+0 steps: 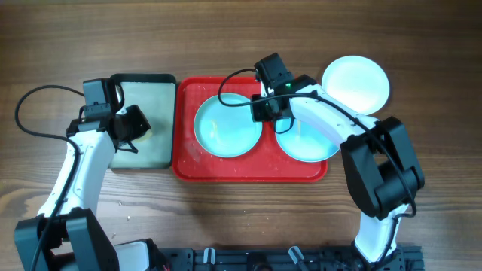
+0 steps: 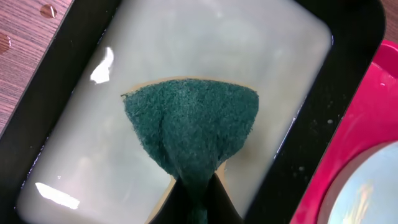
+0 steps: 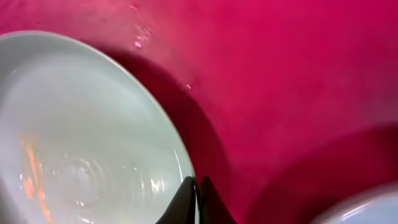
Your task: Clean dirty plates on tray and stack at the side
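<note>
The red tray (image 1: pixel 248 169) holds two pale turquoise plates, one on its left half (image 1: pixel 226 128) and one on its right half (image 1: pixel 305 143). A white plate (image 1: pixel 355 83) lies on the table beyond the tray's right end. My right gripper (image 1: pixel 266 111) is shut on the right rim of the left turquoise plate (image 3: pixel 81 137); in the right wrist view the fingers (image 3: pixel 196 190) pinch that rim over the red tray (image 3: pixel 298 81). My left gripper (image 2: pixel 196 202) is shut on a green sponge (image 2: pixel 193 124) above the black-rimmed tray (image 2: pixel 348 93).
The black-rimmed tray (image 1: pixel 143 83) with pale, shiny liquid stands against the red tray's left side. The right turquoise plate's edge shows in the right wrist view (image 3: pixel 367 208). Water drops lie on the wood (image 2: pixel 46 9). Cables trail behind both arms.
</note>
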Controlling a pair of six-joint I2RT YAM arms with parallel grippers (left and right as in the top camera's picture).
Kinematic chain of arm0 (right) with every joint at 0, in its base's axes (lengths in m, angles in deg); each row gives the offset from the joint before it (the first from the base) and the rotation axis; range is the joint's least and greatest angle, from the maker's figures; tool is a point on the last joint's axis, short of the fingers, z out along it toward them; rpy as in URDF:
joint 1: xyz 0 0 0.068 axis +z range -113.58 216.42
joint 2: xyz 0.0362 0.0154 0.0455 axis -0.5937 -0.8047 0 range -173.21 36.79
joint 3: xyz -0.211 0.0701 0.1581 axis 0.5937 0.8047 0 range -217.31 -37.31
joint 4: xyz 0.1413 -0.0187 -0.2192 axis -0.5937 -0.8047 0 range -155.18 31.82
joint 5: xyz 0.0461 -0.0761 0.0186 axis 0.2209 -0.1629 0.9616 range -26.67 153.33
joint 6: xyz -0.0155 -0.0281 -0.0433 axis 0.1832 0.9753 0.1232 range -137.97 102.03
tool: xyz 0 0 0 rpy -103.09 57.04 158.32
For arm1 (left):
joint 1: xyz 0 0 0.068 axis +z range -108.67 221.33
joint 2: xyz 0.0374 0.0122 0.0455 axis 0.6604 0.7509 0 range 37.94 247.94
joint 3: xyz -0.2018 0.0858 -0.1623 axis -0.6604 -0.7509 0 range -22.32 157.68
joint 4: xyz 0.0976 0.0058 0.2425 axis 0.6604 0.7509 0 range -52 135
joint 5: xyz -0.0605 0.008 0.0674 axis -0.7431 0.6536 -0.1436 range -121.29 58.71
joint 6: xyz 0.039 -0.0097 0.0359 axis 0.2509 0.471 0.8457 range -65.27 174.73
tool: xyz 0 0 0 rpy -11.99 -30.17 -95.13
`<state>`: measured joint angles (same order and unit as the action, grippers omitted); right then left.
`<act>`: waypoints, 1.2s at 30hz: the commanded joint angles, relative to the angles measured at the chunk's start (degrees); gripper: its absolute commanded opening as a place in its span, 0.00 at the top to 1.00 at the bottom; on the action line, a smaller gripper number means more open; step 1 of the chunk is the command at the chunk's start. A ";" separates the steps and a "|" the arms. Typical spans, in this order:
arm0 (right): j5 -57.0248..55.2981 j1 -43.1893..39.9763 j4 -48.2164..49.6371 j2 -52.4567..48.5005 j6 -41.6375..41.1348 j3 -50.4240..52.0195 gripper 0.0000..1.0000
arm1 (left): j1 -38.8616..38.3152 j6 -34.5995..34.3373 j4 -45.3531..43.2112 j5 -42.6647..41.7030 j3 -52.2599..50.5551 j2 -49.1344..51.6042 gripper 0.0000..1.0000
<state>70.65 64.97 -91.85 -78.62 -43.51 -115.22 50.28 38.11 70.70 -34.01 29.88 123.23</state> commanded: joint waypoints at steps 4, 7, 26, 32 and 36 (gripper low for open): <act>1.53 0.09 -4.94 1.86 -11.82 0.66 0.96 | -0.22 -0.04 -0.44 -0.66 -0.24 0.00 0.96; 1.51 0.07 -5.18 6.75 -1.86 0.66 0.56 | -0.22 -0.04 -0.42 -0.68 -0.24 0.00 0.96; -1.68 0.52 -1.62 -0.52 1.64 0.70 0.83 | -0.22 -0.07 -0.37 -0.68 -0.24 0.00 0.96; -1.70 0.50 0.42 -0.52 2.01 0.68 0.96 | -0.22 -0.02 -0.37 -0.68 -0.24 0.00 0.96; -1.68 0.50 1.03 -0.52 4.50 0.68 0.96 | -0.22 6.73 -0.66 -0.66 -0.24 0.00 0.96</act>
<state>68.46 65.13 -91.26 -78.29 -41.12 -114.59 50.28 39.44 70.55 -34.21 29.88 123.23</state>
